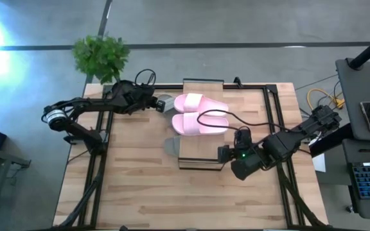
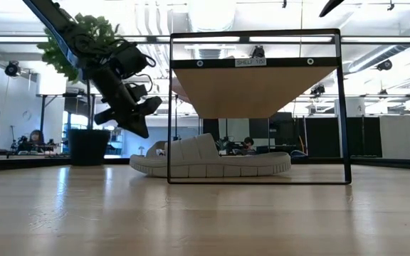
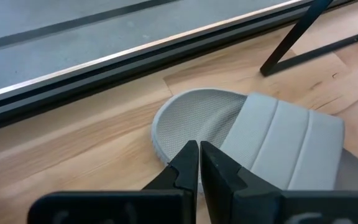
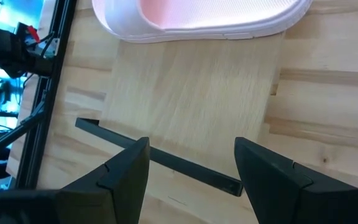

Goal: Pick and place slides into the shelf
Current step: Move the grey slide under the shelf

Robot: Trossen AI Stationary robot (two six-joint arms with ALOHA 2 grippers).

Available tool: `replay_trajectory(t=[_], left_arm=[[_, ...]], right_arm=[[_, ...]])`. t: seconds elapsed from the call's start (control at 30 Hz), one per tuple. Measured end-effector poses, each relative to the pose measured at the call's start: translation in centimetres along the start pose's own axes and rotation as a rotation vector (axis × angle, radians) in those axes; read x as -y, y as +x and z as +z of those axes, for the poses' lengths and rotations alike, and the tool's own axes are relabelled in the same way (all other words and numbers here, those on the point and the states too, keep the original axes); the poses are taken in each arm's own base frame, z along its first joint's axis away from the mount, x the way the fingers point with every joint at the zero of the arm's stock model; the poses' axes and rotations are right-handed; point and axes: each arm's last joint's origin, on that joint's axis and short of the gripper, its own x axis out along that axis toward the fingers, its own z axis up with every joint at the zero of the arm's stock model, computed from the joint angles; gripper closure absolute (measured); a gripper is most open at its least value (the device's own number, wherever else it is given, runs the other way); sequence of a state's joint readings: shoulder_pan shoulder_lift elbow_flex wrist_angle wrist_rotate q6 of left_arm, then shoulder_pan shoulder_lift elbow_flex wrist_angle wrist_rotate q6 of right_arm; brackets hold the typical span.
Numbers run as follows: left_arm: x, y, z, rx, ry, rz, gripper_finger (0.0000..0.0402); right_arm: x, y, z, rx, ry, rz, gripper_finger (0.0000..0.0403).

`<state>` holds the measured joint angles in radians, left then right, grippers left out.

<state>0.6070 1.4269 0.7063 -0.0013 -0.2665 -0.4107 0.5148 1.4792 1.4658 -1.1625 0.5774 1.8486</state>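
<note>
The wooden table (image 1: 140, 186) carries the shelf (image 1: 201, 157), with two pink slides (image 1: 200, 113) side by side on top. A grey-green slide (image 2: 212, 160) lies beneath it. The left hand (image 3: 199, 168), pinched closed and empty, hovers over another grey-green slide (image 3: 253, 134). The right hand (image 4: 191, 168) waits partly open near the shelf's end.

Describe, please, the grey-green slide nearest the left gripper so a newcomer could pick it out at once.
Start at the low shelf with the light wood plank top in the middle of the table. Two pale pink slides lie on top of it. The grey-green slide lies on the tabletop below, at the shelf's side nearest the left gripper, whose fingers are shut.
</note>
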Motion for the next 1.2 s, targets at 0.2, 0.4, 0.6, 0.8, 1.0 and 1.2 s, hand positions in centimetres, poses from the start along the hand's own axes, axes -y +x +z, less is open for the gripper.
replay_trajectory(t=[0.2,0.4,0.6,0.8,1.0,1.2], left_arm=[[0.7,-0.2,-0.3,-0.003,0.019,-0.020,0.0400],[2.1,-0.6,-1.0,-0.014,-0.114,-0.050,0.0401],[1.6,0.1,-1.0,-0.031,-0.329,-0.024,0.0401],[1.7,0.2,-0.5,0.022,-0.489,-0.033,0.0401],[0.8,1.9,-1.3,-0.012,-0.645,0.056,0.0401],[0.9,3.5,-2.0,-0.065,-0.719,0.069,0.0401]], right_arm=[[0.0,0.0,0.0,0.000,-0.005,0.000,0.0177],[0.0,0.0,0.0,0.001,-0.018,-0.002,0.0177],[0.1,0.1,0.0,0.002,-0.022,-0.009,0.0177],[0.2,0.1,0.0,0.003,-0.023,-0.010,0.0177],[0.2,0.2,-0.1,0.002,-0.023,-0.010,0.0177],[0.2,0.2,-0.1,0.002,-0.023,-0.010,0.0177]])
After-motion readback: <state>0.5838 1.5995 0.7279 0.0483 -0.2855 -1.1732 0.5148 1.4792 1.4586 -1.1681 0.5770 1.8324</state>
